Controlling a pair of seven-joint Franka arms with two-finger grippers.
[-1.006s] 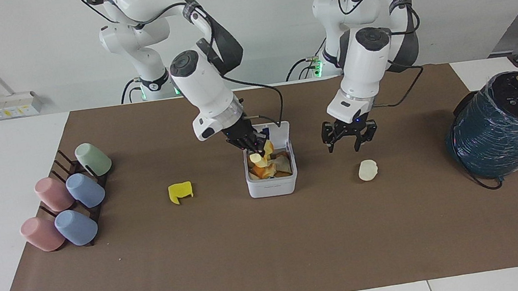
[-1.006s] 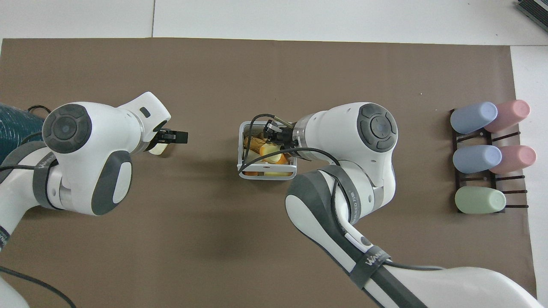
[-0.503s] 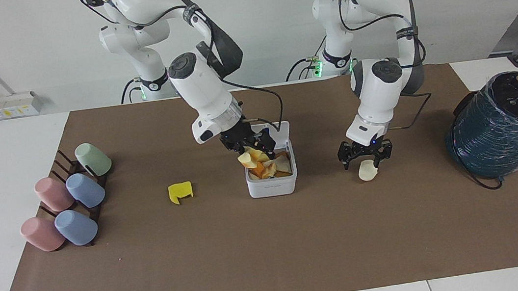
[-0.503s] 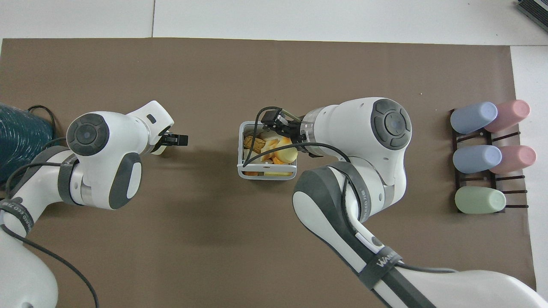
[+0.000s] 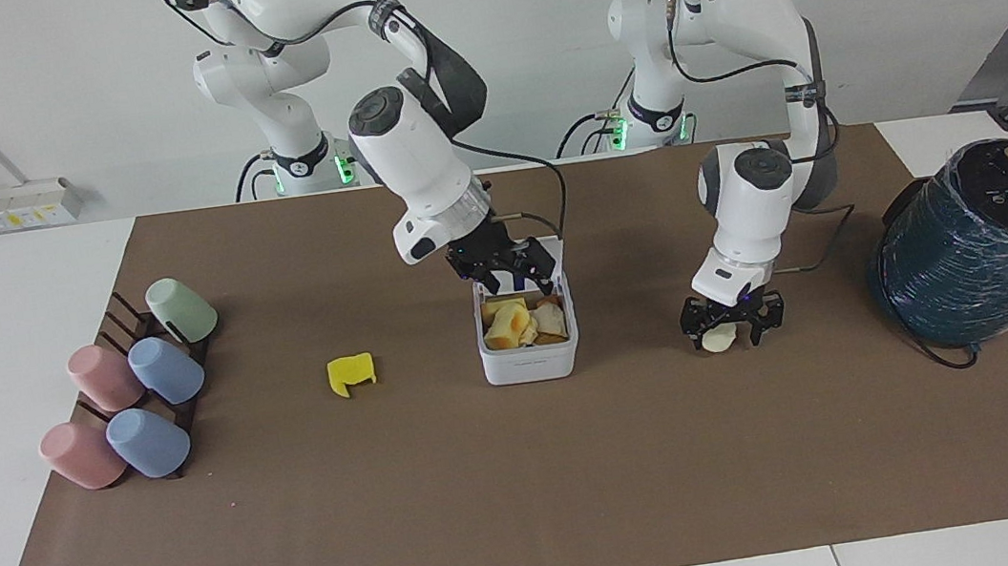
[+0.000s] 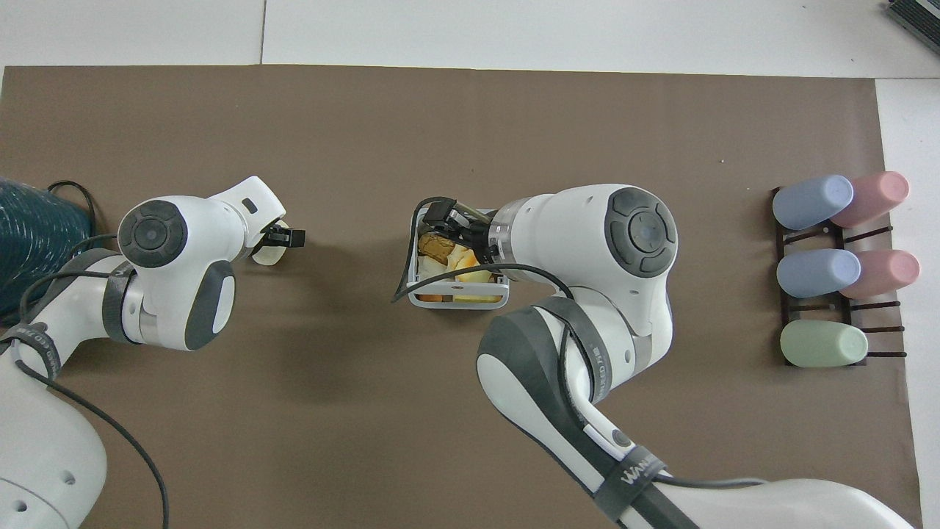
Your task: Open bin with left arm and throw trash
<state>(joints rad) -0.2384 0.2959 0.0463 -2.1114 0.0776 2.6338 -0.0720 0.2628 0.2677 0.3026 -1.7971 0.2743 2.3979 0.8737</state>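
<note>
The left pincer [image 5: 733,329] is down at the tabletop [image 5: 530,491] with its fingers spread wide on either side of the cream-white lump [image 5: 716,341], which sits between them toward the left arm's end. The bin [image 5: 529,357] stands open mid-table, scraps inside. The right pincer [image 5: 505,270], open and empty, hangs over its rim. The bright yellow piece [image 5: 351,374] lies toward the right arm's end.
</note>
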